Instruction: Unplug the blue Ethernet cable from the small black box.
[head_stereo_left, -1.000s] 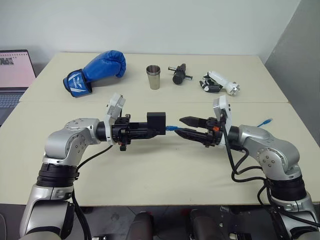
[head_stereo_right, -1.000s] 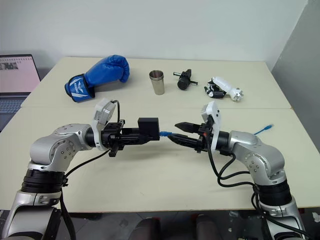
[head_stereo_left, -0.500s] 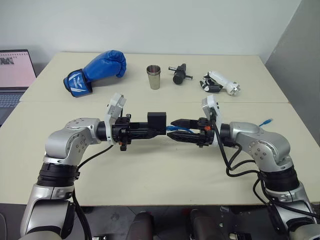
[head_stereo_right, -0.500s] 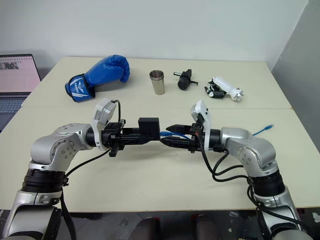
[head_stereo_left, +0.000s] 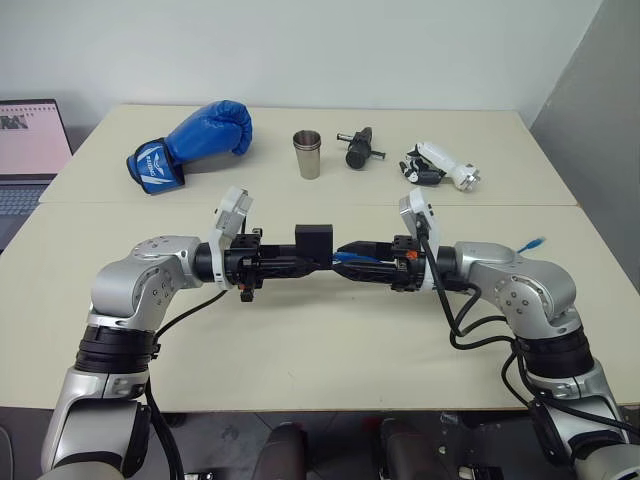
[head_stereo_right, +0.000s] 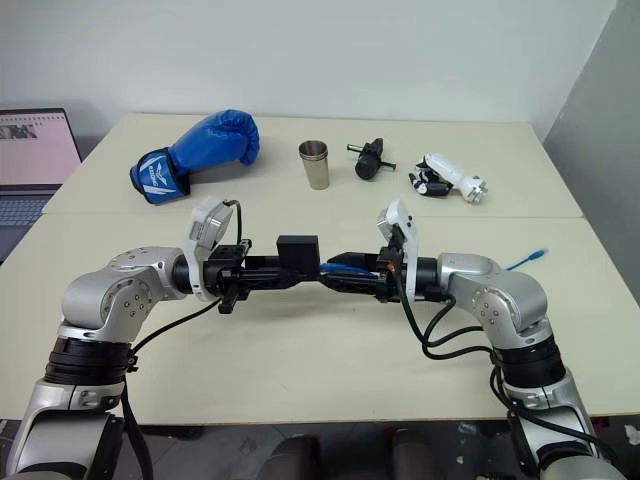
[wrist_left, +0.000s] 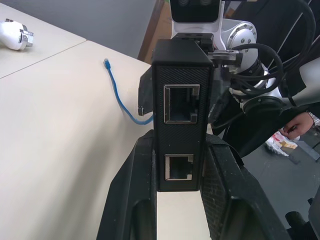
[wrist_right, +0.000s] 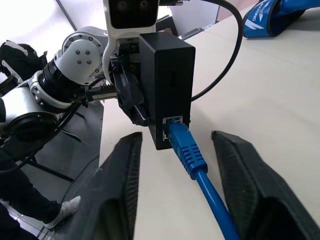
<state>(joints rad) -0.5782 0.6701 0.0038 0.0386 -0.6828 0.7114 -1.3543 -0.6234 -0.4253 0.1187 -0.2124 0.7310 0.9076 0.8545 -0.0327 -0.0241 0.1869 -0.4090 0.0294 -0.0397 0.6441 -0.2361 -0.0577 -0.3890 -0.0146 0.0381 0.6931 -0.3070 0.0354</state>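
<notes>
The left hand (head_stereo_left: 305, 262) pinches the small black box (head_stereo_left: 313, 243) above the table (head_stereo_left: 330, 340), holding it level. The blue cable (wrist_right: 189, 151) is plugged into the box's lower port. The right hand (wrist_right: 175, 165) is spread, one finger on each side of the plug, not touching it

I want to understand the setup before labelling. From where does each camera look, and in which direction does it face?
Left and right eye views: on the head, facing forward and down at the table; both arms show.
Left wrist view: along the left gripper, shut on the small black box.
Right wrist view: along the right gripper, its fingers either side of the blue Ethernet cable, not touching it.
Shared: both wrist views show the box and cable, from opposite sides.
</notes>
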